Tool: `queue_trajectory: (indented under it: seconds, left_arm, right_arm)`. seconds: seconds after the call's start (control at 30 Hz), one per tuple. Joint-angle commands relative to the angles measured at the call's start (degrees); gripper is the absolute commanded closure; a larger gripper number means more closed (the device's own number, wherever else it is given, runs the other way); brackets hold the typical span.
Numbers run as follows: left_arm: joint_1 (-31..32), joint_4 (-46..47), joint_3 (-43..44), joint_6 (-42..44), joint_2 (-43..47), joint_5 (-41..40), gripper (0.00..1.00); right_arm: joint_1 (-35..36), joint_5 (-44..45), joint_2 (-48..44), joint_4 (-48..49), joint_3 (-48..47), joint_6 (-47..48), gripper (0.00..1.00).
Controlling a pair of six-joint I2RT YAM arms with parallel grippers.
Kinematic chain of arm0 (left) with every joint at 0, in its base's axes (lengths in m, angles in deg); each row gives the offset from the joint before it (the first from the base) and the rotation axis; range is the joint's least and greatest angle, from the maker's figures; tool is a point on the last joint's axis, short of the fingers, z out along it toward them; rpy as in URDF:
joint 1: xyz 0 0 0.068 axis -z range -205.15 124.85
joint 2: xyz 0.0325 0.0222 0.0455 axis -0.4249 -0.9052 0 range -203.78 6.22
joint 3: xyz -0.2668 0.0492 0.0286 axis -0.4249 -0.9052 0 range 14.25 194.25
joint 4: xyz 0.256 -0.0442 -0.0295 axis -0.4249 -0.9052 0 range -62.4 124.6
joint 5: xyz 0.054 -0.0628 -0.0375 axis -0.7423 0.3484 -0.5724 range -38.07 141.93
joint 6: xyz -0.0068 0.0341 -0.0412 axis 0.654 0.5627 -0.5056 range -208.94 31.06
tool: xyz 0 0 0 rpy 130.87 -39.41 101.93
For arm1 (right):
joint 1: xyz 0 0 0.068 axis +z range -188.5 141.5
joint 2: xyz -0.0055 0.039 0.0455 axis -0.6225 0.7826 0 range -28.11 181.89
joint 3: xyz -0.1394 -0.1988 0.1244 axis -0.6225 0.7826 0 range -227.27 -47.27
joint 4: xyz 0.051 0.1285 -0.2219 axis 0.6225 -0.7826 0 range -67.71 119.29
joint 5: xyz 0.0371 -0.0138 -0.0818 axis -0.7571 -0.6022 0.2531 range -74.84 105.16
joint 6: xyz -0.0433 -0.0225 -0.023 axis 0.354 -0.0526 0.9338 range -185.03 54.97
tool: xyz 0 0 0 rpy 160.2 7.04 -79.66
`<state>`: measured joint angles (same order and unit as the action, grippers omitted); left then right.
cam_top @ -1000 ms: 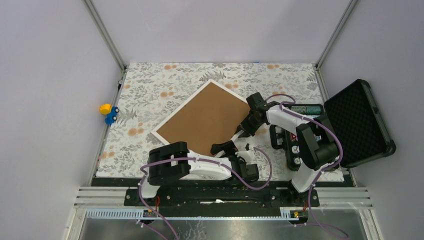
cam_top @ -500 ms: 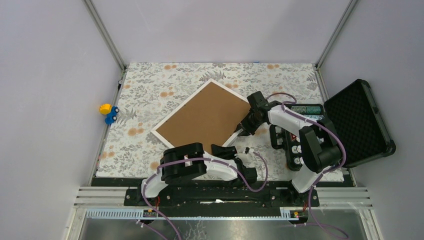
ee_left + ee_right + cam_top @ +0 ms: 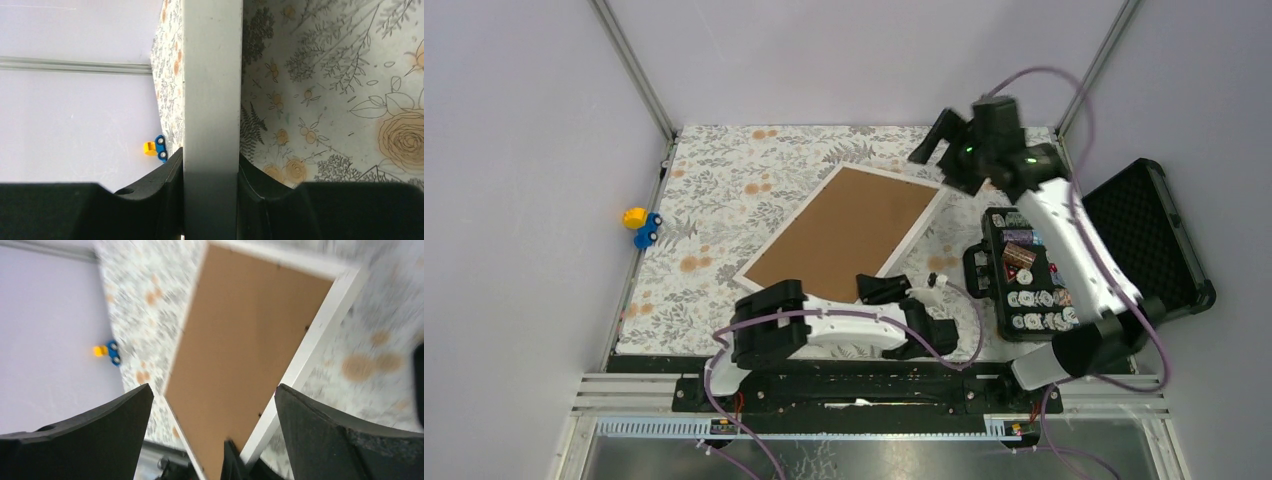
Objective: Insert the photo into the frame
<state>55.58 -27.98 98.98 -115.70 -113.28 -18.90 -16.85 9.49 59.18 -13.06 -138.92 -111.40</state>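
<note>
Frame point(image 3: 315, 340), brown backing point(image 3: 839, 235) up, has rotated on floral table point(image 3: 724, 180); near edge now clamped in left gripper point(image 3: 894, 291). Right gripper point(image 3: 946, 140) has let go and risen toward far side, fingers wide apart.

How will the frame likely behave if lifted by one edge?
Probably stiff: the frame shows straight edges and no sag, with its brown backing up. It is likely to pivot or droop, since the left gripper pinches only its near edge. Its smooth thin rim may slip in that pinch.

a lab cell: aluminium rails point(image 3: 634, 70), plain walls point(image 3: 524, 150).
</note>
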Motion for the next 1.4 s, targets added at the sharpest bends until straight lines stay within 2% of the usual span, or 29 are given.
queue_trajectory:
  seconds: [0.0, 0.13, 0.3, 0.37, 0.43, 0.67, 0.8, 0.9, 1.0, 1.1, 1.2, 1.27, 1.37]
  left_arm:
    - [-1.1, -3.7, 10.4, 1.3, 11.3, 1.4, 1.00]
    - [-3.7, -4.2, 22.8, 5.4, 15.3, 8.6, 1.00]
    - [-5.2, -2.5, 36.2, 10.4, 19.9, 17.3, 1.00]
    - [-7.6, -1.6, 38.9, 11.0, 22.1, 21.8, 1.00]
    - [-12.1, 1.7, 37.0, 11.2, 26.6, 28.8, 1.00]
    - [-36.8, 17.7, 16.3, 6.9, 43.7, 50.0, 1.00]
    - [-52.3, 23.7, 5.1, 2.7, 47.8, 69.1, 1.00]
    - [-59.7, 29.3, -5.3, -1.1, 49.2, 82.5, 1.00]
    - [-65.5, 36.5, -14.2, -5.5, 50.8, 91.7, 1.00]
    - [-68.2, 40.2, -21.4, -7.9, 52.8, 93.8, 1.00]
    - [-70.2, 44.2, -30.7, -13.1, 57.7, 91.0, 1.00]
    - [-70.5, 51.7, -40.3, -20.8, 63.1, 88.0, 1.00]
    - [-70.0, 67.9, -57.3, -36.2, 72.1, 83.1, 1.00]
  right_arm:
    - [-0.5, 12.2, -12.1, -10.5, -11.4, 12.4, 0.00]
    - [-0.6, 16.7, -18.6, -11.0, -13.2, 14.9, 0.00]
    - [-0.6, 21.0, -22.5, -11.3, -9.8, 16.2, 0.00]
    - [-0.6, 21.1, -23.0, -11.2, -7.8, 16.4, 0.00]
    - [-0.6, 20.0, -23.2, -10.4, -5.4, 16.9, 0.00]
    - [-0.6, 14.2, -22.7, -5.8, 4.3, 17.3, 0.00]
    - [-0.6, 10.6, -21.3, -3.4, 8.5, 17.6, 0.00]
    - [-0.6, 6.9, -19.8, -1.6, 11.9, 17.2, 0.00]
    - [-0.6, 3.8, -18.4, 0.7, 15.7, 16.9, 0.00]
    - [-0.6, 0.2, -16.8, 2.8, 19.1, 17.4, 0.01]
    - [-0.6, -3.6, -15.9, 5.9, 22.7, 17.6, 0.00]
    - [-0.6, -4.0, -15.3, 6.9, 24.6, 17.7, 0.00]
    - [-0.6, -3.1, -14.5, 7.1, 26.6, 16.2, 0.00]
